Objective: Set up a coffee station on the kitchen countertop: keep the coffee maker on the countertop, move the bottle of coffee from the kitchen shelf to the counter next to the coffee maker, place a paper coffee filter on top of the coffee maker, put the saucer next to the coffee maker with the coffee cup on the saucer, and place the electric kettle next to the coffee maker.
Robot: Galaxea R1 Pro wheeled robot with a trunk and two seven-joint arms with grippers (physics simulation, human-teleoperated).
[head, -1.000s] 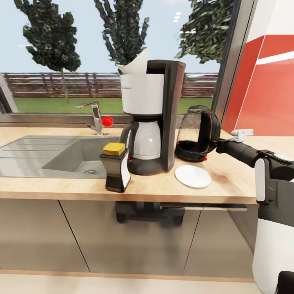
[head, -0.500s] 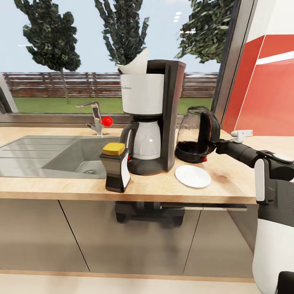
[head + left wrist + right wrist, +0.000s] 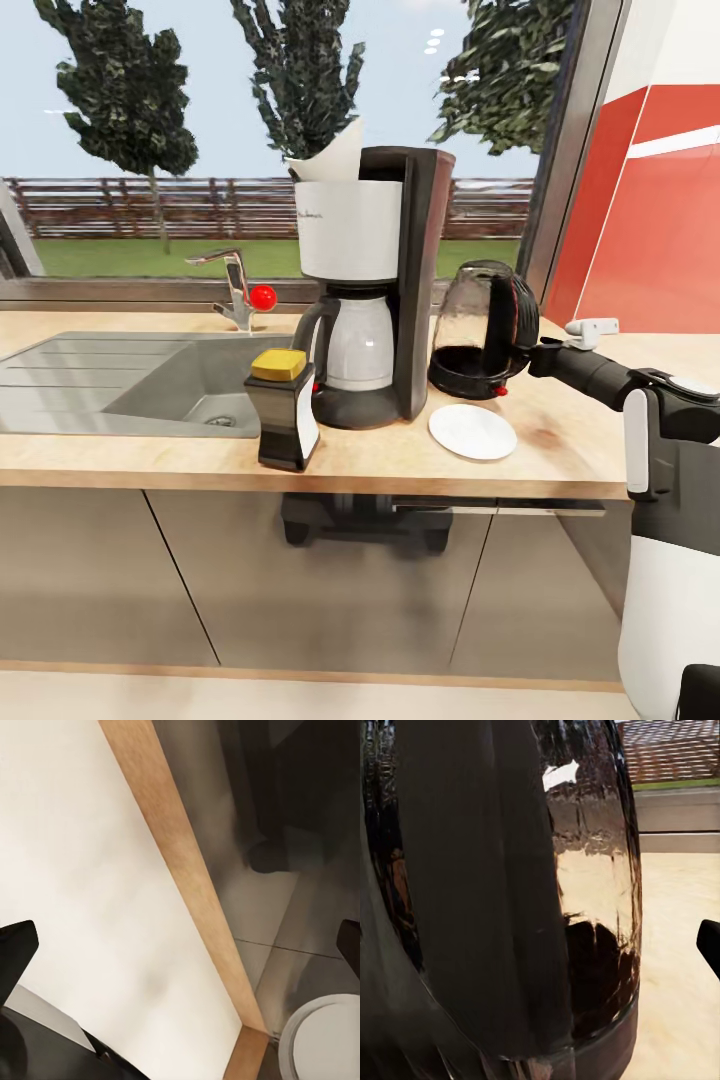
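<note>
Filter (image 3: 335, 152) atop coffee maker (image 3: 375, 290), kettle (image 3: 483, 330) (tilted)

Filter (image 3: 335, 152) atop coffee maker (image 3: 375, 285); bottle (image 3: 285, 408) front-left, kettle (image 3: 485, 330) right, saucer (image 3: 472, 431) before kettle

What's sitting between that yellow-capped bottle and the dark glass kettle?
The coffee maker, with the paper filter on top, stands between the bottle and the kettle, seen in the head view.

Black-and-white coffee maker (image 3: 375, 290), yellow-capped black bottle of coffee (image 3: 284, 410), white saucer (image 3: 472, 431), beige wood-look kitchen countertop (image 3: 150, 450).
</note>
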